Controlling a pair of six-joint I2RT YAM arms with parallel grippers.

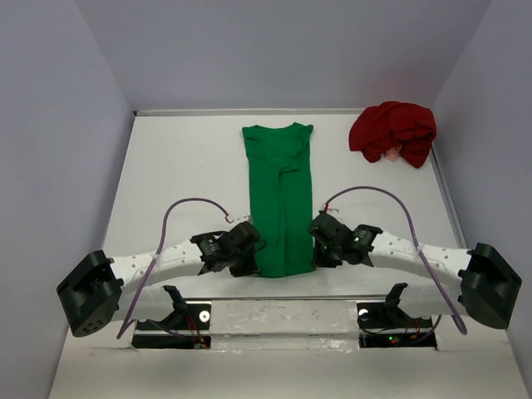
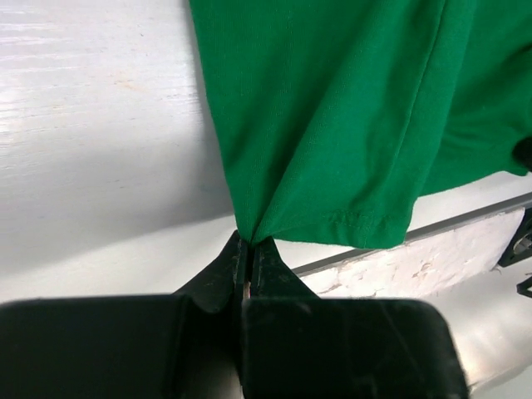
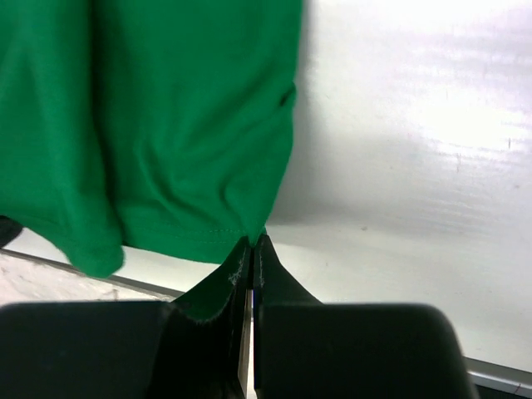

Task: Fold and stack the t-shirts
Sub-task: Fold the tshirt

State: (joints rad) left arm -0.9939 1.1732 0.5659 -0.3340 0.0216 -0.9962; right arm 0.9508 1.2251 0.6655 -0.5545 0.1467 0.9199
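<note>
The green t-shirt (image 1: pixel 281 195), folded into a narrow strip, lies mid-counter (image 1: pixel 183 166) with its hem at the near edge. The left gripper (image 2: pixel 248 245) is clenched on its near left corner and the right gripper (image 3: pixel 252 243) on its near right corner. The dark red t-shirt (image 1: pixel 392 133) sits crumpled in the far right corner.

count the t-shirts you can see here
2. The green t-shirt lies folded narrow in the middle, near corners pinched by the left claw and right claw. The dark red t-shirt sits crumpled at the far right corner.
</note>
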